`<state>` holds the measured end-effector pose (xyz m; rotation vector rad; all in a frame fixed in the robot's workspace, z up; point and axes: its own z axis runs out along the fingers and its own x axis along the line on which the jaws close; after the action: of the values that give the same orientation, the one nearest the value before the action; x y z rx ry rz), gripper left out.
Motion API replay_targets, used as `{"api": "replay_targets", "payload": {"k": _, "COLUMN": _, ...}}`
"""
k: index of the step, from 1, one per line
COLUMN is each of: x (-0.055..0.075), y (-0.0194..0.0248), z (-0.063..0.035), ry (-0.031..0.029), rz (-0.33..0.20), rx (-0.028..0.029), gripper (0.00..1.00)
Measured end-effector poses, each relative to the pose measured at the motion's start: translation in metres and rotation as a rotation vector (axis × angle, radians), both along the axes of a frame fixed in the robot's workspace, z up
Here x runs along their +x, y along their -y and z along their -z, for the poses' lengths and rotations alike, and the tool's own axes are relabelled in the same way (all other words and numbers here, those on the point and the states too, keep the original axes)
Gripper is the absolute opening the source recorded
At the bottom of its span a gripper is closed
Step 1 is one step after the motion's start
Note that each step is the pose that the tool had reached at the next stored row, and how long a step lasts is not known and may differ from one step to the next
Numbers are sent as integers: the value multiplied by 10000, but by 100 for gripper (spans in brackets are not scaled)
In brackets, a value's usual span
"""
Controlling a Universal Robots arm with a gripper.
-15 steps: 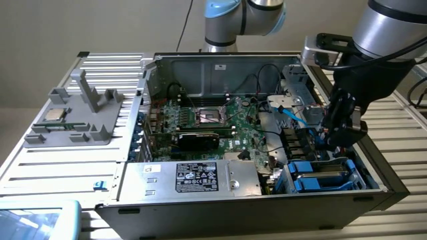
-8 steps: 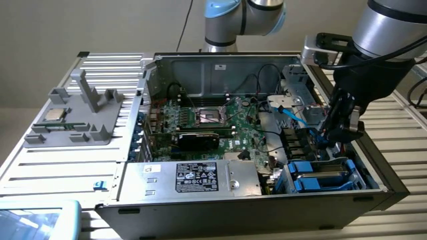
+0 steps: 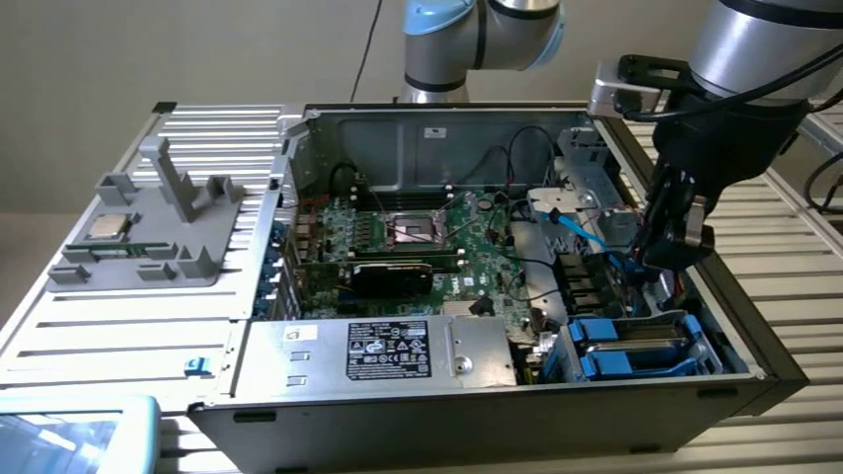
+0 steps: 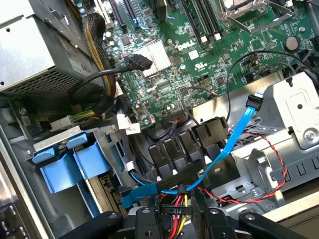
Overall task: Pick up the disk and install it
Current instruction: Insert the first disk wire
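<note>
Pale slatted table, plain beige wall behind. An open black PC case lies on its side on it.

Writing: the "DELL" logo is legible on the green motherboard. The black label on the silver power supply, near edge of the case, has print too small to read. Same for the white sticker on the far wall.

Clearance: my gripper is down inside the case, close to its wall on the exterior view's right. It's crowded here. A blue data cable and red-black twisted wires run close by, and a yellow-red-black wire bundle is right at my tip. There's more free room over the motherboard.

Disk: it sits in the drive bay at the case's near corner on the exterior view's right, nearer than me and not touching. A silver-grey face shows inside a bright blue frame. Its label isn't visible from here.

Jaw state: can't tell, and I can't see anything held.

At the exterior view's left, outside the case, is a grey fixture with a square processor chip on it.
</note>
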<state>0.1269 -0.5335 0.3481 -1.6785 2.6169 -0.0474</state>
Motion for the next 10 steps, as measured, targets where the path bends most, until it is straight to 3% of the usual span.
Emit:
{"api": "replay_targets", "payload": {"k": 5, "x": -29, "y": -20, "z": -42, "ry": 44, "rz": 1, "rx": -371, "gripper": 35}}
{"api": "replay_targets", "payload": {"k": 8, "x": -62, "y": -21, "z": -45, "ry": 109, "rz": 1, "rx": -646, "gripper": 35}}
{"api": "replay_targets", "payload": {"k": 10, "x": -79, "y": -21, "z": -46, "ry": 190, "rz": 4, "rx": -833, "gripper": 35}}
